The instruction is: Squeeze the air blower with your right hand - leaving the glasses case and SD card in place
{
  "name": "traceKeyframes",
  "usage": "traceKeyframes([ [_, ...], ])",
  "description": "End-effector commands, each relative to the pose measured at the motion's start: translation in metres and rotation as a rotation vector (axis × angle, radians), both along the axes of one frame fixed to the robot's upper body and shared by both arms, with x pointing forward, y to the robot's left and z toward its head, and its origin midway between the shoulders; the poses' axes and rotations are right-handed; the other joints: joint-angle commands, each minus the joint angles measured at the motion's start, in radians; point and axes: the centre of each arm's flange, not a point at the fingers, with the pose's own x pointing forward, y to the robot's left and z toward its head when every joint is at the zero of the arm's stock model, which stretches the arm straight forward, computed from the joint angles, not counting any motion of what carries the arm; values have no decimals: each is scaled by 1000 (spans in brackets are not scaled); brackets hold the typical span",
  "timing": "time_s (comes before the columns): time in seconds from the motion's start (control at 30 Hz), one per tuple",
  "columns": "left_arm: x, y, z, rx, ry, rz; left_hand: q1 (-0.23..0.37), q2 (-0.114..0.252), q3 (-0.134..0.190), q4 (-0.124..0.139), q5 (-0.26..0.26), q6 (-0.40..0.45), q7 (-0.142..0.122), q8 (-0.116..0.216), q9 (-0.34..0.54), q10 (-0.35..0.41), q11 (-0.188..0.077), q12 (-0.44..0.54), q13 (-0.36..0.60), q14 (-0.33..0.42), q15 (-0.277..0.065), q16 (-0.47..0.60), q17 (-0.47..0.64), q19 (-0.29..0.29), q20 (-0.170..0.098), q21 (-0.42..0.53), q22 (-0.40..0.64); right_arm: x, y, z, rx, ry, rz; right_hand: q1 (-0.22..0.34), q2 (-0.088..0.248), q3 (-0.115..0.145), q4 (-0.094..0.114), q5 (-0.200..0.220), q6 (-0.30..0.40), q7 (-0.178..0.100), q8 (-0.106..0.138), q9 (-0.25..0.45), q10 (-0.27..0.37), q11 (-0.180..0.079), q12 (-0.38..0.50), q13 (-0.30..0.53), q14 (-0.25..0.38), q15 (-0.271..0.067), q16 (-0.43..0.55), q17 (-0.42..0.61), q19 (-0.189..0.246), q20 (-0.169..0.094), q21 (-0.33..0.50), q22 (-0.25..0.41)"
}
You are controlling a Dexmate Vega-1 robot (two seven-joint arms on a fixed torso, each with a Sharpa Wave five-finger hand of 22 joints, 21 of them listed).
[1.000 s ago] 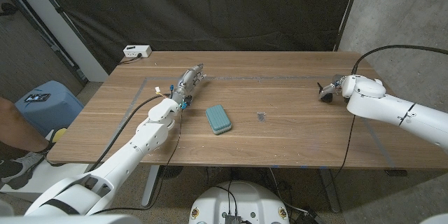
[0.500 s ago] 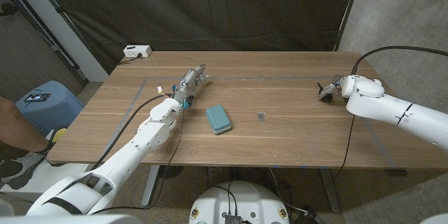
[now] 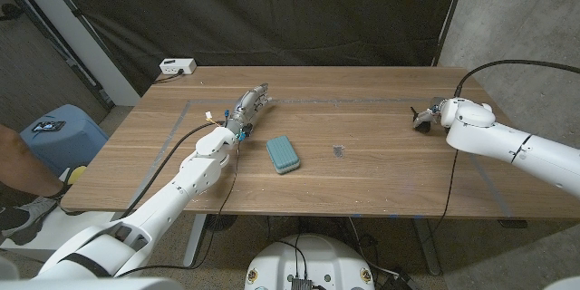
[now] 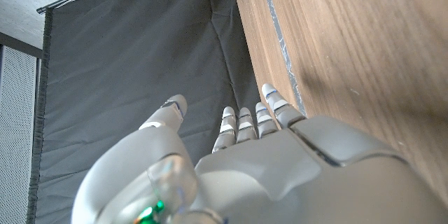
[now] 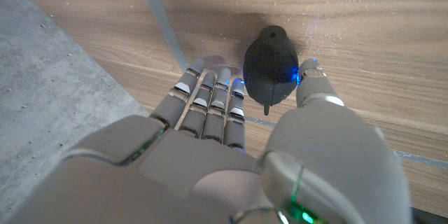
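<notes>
The black air blower lies on the wooden table near its right edge, a small dark shape in the head view. My right hand reaches around it: in the right wrist view the hand has its straight fingers on one side and its thumb on the other, close to the bulb, with no squeeze visible. The teal glasses case lies mid-table with the small SD card to its right. My left hand stays at the back left, fingers stretched out, holding nothing.
A white power strip sits at the table's far left corner. Grey tape lines mark the tabletop. A black cable runs to my right arm. A blue stool and a person's leg are left of the table.
My right hand has closed slightly further around the blower. The left hand has shifted slightly right; the case and card have stayed put.
</notes>
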Motion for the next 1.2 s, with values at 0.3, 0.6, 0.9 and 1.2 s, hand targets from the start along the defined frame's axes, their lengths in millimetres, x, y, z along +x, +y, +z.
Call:
traceKeyframes([
  [0.3,0,-2,-2,0,7,-9,12,-2,0,2,7,18,-2,7,2,18,1,12,5,6,4,10,3,14,2,-8,5,4,4,-4,-1,-20,-11,24,15,-2,-3,4,66,-21,16,4,61,-13,42,21,52,-26,21,8,23,-7,4,3],
  [0.6,-1,-3,-4,1,8,-10,12,-2,0,2,7,27,-6,9,3,27,1,14,6,8,4,9,3,17,2,-10,5,3,6,-5,-11,-32,-13,43,20,-5,-7,2,116,-34,24,5,104,-26,73,34,98,-53,38,14,28,-15,2,3],
  [0.9,-1,-5,-5,2,10,-15,13,-2,0,2,7,33,-6,10,3,36,-1,17,6,11,3,10,3,19,4,-13,6,1,6,-7,-15,-51,-22,61,23,-9,-9,1,161,-46,30,6,140,-36,100,45,138,-67,54,20,39,-29,3,3],
  [1.2,1,-7,-2,9,6,-24,14,-2,0,3,7,42,-7,11,3,40,-4,17,6,12,4,9,3,21,4,-16,6,-1,6,-4,-18,-74,-30,73,25,-10,-11,0,177,-49,31,7,155,-42,111,49,150,-75,59,23,45,-32,3,3],
])
